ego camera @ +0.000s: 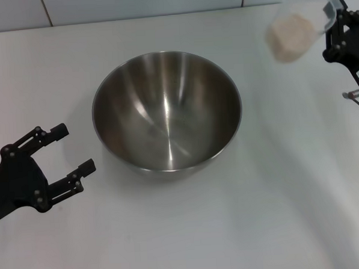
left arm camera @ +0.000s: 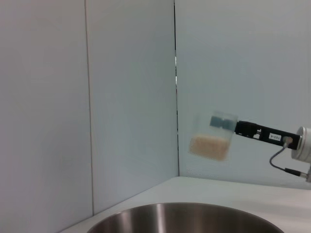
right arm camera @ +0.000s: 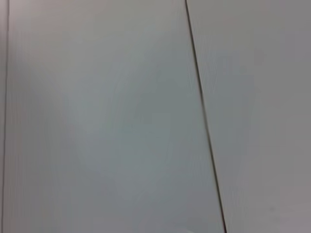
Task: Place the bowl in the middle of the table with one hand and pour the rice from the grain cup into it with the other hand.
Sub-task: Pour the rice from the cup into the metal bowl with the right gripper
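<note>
My right gripper [ego camera: 331, 19] has its fingers clamped on the rice cup [ego camera: 290, 37], held above the worktop [ego camera: 184, 230]; the left gripper [ego camera: 72, 151], fingers wide, sits beside the bowl [ego camera: 167, 111].

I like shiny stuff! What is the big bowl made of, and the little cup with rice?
The bowl looks like stainless steel: silvery, brushed, with bright streaks of reflected light inside. The grain cup, held up in the right gripper, is probably thin clear plastic, because the pale rice shows right through its wall. The left gripper waits open beside the bowl.
</note>
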`<action>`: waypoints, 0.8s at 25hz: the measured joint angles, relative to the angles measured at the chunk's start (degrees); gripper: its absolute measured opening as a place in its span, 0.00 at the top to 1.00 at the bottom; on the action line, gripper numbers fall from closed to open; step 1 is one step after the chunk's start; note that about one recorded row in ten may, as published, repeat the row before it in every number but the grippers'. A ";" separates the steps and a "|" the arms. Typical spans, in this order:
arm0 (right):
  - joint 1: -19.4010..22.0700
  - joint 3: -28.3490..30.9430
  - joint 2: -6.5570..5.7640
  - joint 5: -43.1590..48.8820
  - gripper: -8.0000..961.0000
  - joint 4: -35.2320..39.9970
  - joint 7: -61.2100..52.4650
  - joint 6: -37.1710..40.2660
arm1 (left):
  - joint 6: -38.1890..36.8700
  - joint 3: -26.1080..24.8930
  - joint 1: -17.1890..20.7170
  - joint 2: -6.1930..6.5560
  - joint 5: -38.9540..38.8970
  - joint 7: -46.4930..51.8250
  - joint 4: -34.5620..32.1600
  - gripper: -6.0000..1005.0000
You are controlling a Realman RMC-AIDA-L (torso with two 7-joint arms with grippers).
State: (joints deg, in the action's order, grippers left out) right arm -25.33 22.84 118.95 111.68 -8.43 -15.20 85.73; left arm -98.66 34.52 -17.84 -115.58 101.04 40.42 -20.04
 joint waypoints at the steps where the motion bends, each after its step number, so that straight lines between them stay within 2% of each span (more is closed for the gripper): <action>1: -0.13 0.00 -0.01 0.01 0.98 0.02 0.11 0.03 | 0.00 0.00 0.00 0.00 0.00 0.00 0.00 0.20; 10: -1.16 -0.60 -0.12 0.77 0.98 0.51 -0.05 0.07 | 0.19 0.29 0.27 -0.26 0.04 -0.21 0.00 0.20; 13: -4.73 -1.66 -0.39 5.81 0.98 1.49 -2.29 -0.77 | 0.08 0.22 0.57 -0.26 0.04 -0.12 0.00 0.20; 14: -4.73 -1.66 -0.39 5.81 0.98 1.49 -2.29 -0.77 | 0.08 0.22 0.57 -0.26 0.04 -0.12 0.00 0.20; 15: -7.08 -1.71 -0.24 9.84 0.98 2.34 -3.95 -1.97 | -0.01 0.13 0.70 -0.26 0.04 -0.11 0.00 0.20; 17: -8.17 -1.72 -0.21 11.99 0.98 2.54 -4.64 -2.77 | -0.10 0.08 0.84 -0.26 0.04 -0.06 0.00 0.20; 18: -10.74 -1.74 -0.17 16.60 0.98 2.66 -6.28 -4.95 | -0.12 0.07 0.91 -0.26 0.04 0.01 0.00 0.20; 20: -12.55 -1.75 -0.13 19.91 0.98 2.56 -7.22 -6.69 | -0.15 0.11 0.94 -0.26 0.04 0.04 0.00 0.20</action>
State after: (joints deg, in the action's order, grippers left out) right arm -37.88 21.10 118.82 131.58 -5.87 -22.42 79.04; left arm -98.81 34.64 -16.91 -115.84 101.07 40.46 -20.04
